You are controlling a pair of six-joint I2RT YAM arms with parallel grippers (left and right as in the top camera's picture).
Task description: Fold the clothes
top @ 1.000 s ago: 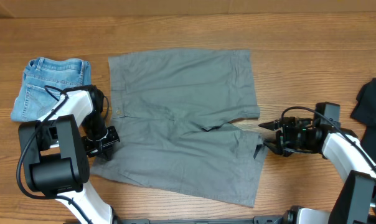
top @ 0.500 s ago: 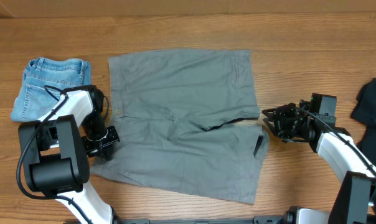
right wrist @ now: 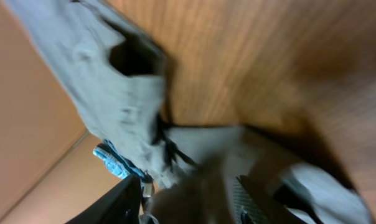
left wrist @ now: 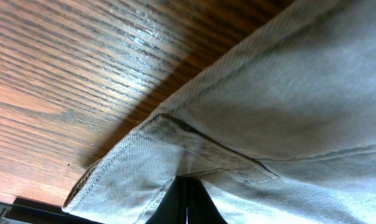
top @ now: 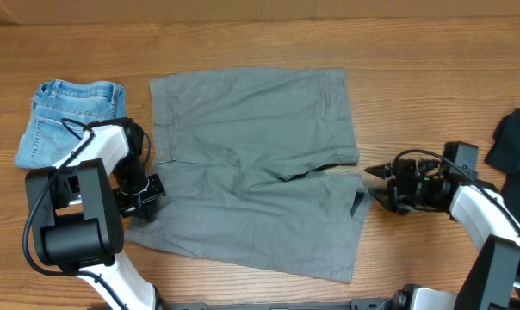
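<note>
Wooden table fills the whole overhead shot. The biggest thing on it is the grey shorts, spread flat dead centre, with the waistband on the 9 o'clock side and both legs pointing to 3 o'clock. There's a bit of a rumple where the legs split.

Off at about 10 o'clock from them is the light-blue denim shorts, bunched into a small pile and not touching the grey pair. A black garment pokes in at the 3 o'clock edge of the table, mostly cut off by the frame.

The left claw sits at the waistband corner, around 8 o'clock on the grey shorts. It's pressed together, and its wrist cam shows the waistband seam running right down into the fingertips, so it looks like it's pinching that edge.

The right claw is at 3 o'clock, just beside the leg hems with its fingers spread. Its wrist cam is too blurry to say whether it's touching the cloth.
</note>
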